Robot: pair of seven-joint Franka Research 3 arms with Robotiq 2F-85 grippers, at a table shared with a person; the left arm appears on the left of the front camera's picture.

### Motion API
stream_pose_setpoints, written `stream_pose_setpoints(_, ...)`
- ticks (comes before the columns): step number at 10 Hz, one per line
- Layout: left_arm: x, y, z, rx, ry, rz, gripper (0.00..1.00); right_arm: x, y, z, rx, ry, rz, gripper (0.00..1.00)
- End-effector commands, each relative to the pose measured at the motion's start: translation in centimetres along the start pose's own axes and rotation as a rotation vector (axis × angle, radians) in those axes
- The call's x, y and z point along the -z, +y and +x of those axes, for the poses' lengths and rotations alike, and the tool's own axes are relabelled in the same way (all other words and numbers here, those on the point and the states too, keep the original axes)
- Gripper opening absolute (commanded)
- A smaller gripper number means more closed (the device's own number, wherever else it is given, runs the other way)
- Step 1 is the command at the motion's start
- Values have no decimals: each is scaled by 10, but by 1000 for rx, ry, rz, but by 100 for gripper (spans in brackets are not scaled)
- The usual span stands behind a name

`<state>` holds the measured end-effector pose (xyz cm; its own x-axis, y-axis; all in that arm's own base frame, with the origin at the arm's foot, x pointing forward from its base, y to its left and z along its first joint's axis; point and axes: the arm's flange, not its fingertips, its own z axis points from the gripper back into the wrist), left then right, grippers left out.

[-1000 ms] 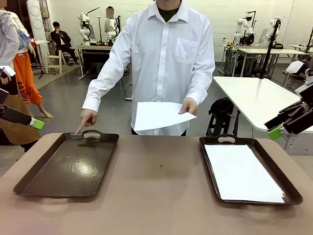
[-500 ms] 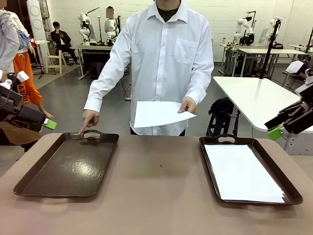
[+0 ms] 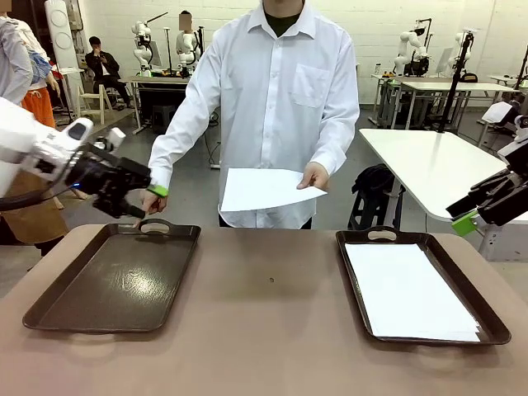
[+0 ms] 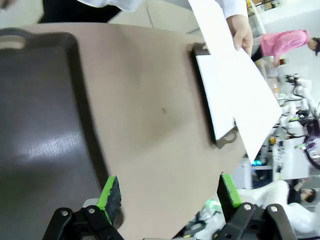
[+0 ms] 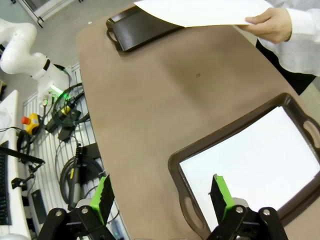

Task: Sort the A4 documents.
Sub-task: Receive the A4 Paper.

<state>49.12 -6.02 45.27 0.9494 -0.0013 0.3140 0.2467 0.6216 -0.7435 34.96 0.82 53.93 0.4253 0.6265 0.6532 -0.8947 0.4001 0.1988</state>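
Two dark brown trays (image 3: 115, 285) on the brown table (image 3: 272, 330), well apart, one at the left and one at the right. Left tray bare inside, only the shiny dark bottom to see; in the left wrist view the same bare tray (image 4: 40, 130) just under the fingers. Right tray (image 3: 495, 318) with a stack of A4 documents (image 3: 408, 290) lying flat inside, nearly covering its bottom, one corner at the near right side reaching the rim. Same stack (image 5: 255, 160) seen in the right wrist view, inside the tray wall. One more white sheet (image 3: 264, 190) held in the air by the person's hand (image 3: 314, 176), over the far edge of the table, between the two trays, touching neither. Other hand of the person (image 3: 150, 200) down at the far handle of the left tray, partly hidden behind the left gripper (image 3: 140, 194). Left gripper hanging above the far left corner of the left tray, jaws spread wide, nothing between the green pads (image 4: 110, 192). Right gripper (image 3: 470, 216) up at the right edge, beyond the right tray, jaws wide apart too, holding nothing.
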Motion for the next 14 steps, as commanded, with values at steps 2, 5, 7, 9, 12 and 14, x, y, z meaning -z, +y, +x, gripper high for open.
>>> stream_pose_setpoints(2, 18, -3, 54, -99, 2, -108, 100, 1, -1, 0, -1, -6, 7, 100)
stream_pose_setpoints(5, 52, -9, 79, -133, 30, -301, 100, 1, -1, 0, -1, -6, 7, 100)
stream_pose_setpoints(7, 75, -13, 89, -152, 68, -378, 100, 1, -1, 0, -1, -6, 7, 100)
stream_pose_setpoints(9, 93, -19, 95, -180, 87, -398, 100, 1, -1, 0, -1, -6, 7, 100)
stream_pose_setpoints(12, 120, -24, 96, -207, 113, -363, 100, 1, -1, 0, -1, -6, 7, 100)
stream_pose_setpoints(14, 133, -24, 94, -244, 116, -372, 100, 1, -1, 0, -1, -6, 7, 100)
